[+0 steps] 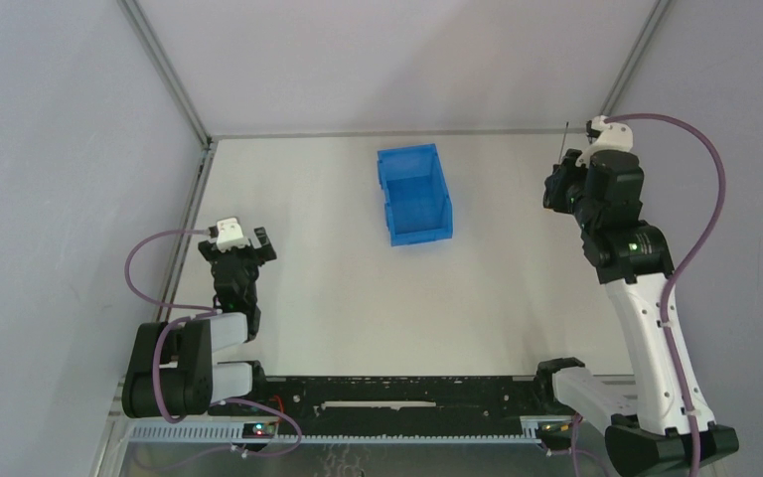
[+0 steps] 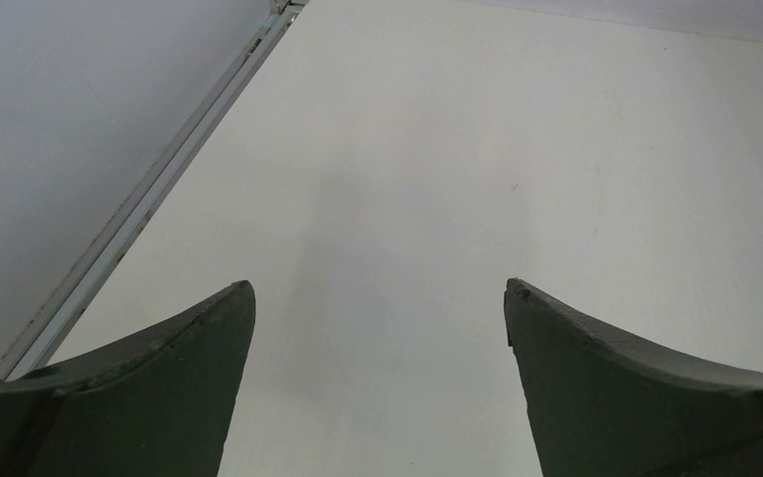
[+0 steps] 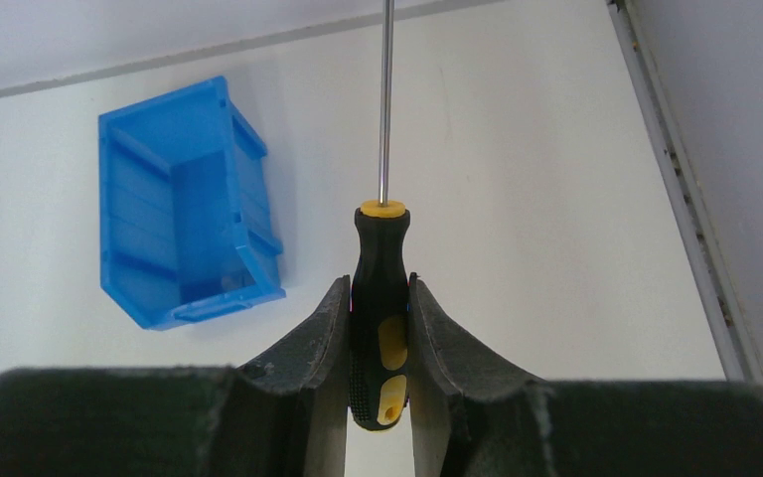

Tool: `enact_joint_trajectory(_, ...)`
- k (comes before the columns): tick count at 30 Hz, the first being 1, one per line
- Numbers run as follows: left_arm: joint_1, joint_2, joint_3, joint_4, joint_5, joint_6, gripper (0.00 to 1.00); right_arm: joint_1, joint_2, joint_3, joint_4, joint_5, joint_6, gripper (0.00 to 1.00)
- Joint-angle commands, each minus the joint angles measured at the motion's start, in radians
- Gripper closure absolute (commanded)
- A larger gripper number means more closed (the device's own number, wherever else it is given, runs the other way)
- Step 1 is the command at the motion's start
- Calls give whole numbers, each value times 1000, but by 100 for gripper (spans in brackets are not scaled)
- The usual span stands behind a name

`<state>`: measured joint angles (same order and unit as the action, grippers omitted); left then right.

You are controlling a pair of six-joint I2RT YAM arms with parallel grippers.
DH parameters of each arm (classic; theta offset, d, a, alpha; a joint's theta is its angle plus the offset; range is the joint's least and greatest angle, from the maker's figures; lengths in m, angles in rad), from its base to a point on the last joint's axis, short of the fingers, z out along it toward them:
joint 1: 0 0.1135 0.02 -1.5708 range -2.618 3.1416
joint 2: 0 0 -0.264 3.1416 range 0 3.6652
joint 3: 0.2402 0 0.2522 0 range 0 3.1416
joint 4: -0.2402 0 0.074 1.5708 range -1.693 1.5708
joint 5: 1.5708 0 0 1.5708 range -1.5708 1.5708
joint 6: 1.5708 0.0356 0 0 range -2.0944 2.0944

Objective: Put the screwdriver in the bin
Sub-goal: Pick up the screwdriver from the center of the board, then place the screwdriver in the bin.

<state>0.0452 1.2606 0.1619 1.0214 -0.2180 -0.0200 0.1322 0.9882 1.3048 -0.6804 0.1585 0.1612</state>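
The screwdriver (image 3: 380,243) has a black handle with yellow patches and a thin steel shaft pointing away from the camera. My right gripper (image 3: 380,282) is shut on its handle. Seen from above, this gripper (image 1: 559,185) hovers at the far right of the table, with the screwdriver's shaft (image 1: 565,139) sticking out past it. The blue bin (image 1: 414,194) stands open-topped and empty in the far middle, well to the left of the held tool. In the right wrist view the bin (image 3: 139,209) lies left of the fingers. My left gripper (image 2: 378,288) is open over bare table at the near left (image 1: 248,245).
A metal frame rail (image 1: 187,214) runs along the table's left edge and another (image 3: 690,219) along the right edge. Grey walls enclose the table on three sides. A black base rail (image 1: 397,397) spans the near edge between the arm bases.
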Motion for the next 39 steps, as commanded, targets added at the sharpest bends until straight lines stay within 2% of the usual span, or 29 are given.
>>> enact_joint_trajectory(1,-4,-4,35,22,-10,-5,0,26,0,39,-53,24,-15,94)
enact_joint_trajectory(5,-4,-4,35,22,-9,-4,0,80,23,49,-55,33,0,94)
enact_joint_trajectory(22,-5,-4,35,22,-10,-5,0,471,263,173,42,247,124,94)
enact_joint_trajectory(31,-4,-4,35,22,-10,-5,0,564,464,311,64,282,145,94)
enact_joint_trajectory(39,-5,-4,35,22,-10,-5,0,567,592,323,116,303,182,94)
